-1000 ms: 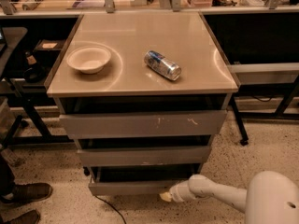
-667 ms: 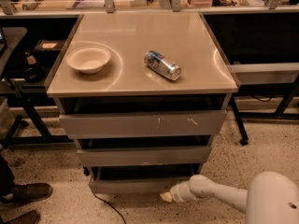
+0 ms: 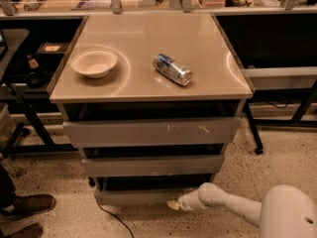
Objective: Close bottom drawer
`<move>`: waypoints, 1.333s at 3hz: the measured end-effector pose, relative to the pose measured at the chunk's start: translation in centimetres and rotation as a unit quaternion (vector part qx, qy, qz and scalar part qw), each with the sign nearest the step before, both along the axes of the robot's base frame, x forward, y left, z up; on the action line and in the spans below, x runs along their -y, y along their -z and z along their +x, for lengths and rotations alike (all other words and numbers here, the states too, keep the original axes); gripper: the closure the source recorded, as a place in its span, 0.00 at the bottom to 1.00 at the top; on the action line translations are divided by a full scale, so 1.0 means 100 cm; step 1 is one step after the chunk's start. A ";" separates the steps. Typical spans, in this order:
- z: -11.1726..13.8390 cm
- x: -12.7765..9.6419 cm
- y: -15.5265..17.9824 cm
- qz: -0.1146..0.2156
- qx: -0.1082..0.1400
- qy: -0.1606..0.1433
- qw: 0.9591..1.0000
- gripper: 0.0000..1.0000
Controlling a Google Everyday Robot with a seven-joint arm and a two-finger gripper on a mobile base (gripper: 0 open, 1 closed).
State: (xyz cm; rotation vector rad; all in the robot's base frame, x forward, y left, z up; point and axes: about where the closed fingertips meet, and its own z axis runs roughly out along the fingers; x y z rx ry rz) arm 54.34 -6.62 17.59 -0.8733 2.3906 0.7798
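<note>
The bottom drawer is the lowest and narrowest grey front of the cabinet, with a dark gap above it, standing a little out from the cabinet. My gripper is at the end of the white arm that reaches in from the lower right. Its tip is against the right end of the bottom drawer's front, near the floor.
On the cabinet top are a white bowl at the left and a can lying on its side. A person's shoes are at the lower left. A black cable runs on the floor. Desks stand behind.
The gripper has stayed at the right end of the bottom drawer's front; the drawer looks pushed slightly further in.
</note>
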 end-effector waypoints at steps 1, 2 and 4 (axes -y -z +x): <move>0.014 -0.009 -0.004 0.010 0.014 -0.001 1.000 1.00; 0.026 -0.012 -0.004 0.013 0.024 0.000 1.000 1.00; 0.053 -0.023 0.006 0.021 0.043 -0.014 0.999 1.00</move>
